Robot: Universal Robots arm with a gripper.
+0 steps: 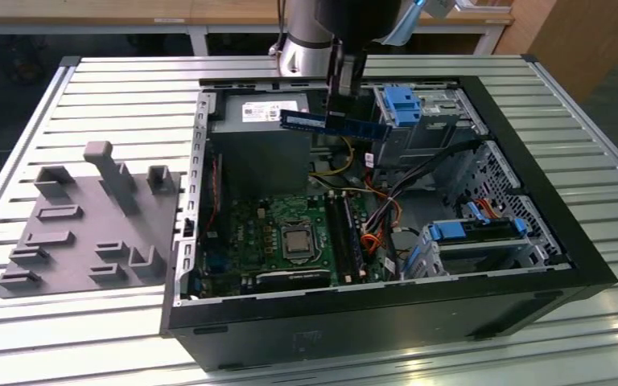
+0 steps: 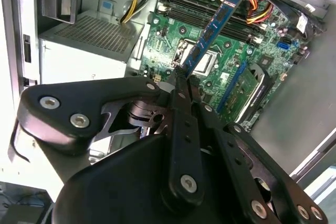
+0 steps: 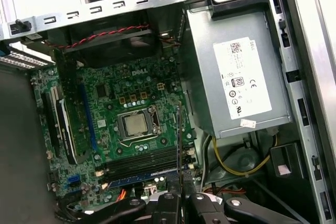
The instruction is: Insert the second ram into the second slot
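Observation:
The second ram [image 1: 331, 123] is a thin blue stick, and my gripper [image 1: 344, 112] is shut on it, holding it level above the open computer case, over the power supply end. In the second wrist view the ram [image 2: 212, 30] sticks out from the fingertips [image 2: 181, 80] over the motherboard. The first wrist view shows it edge-on [image 3: 180, 140] above the gripper [image 3: 181, 195]. The dark memory slots [image 1: 344, 233] [image 3: 142, 162] lie beside the processor socket [image 3: 135, 124], well below the ram. A blue stick [image 3: 142, 178] sits in the slot farthest from the socket.
The black case [image 1: 566, 241] lies open on a slatted metal table. Inside are the grey power supply [image 3: 239, 77], light-blue drive latches [image 1: 401, 104] and loose cables [image 1: 379, 209]. A grey fixture block [image 1: 84, 225] stands at the exterior view's left.

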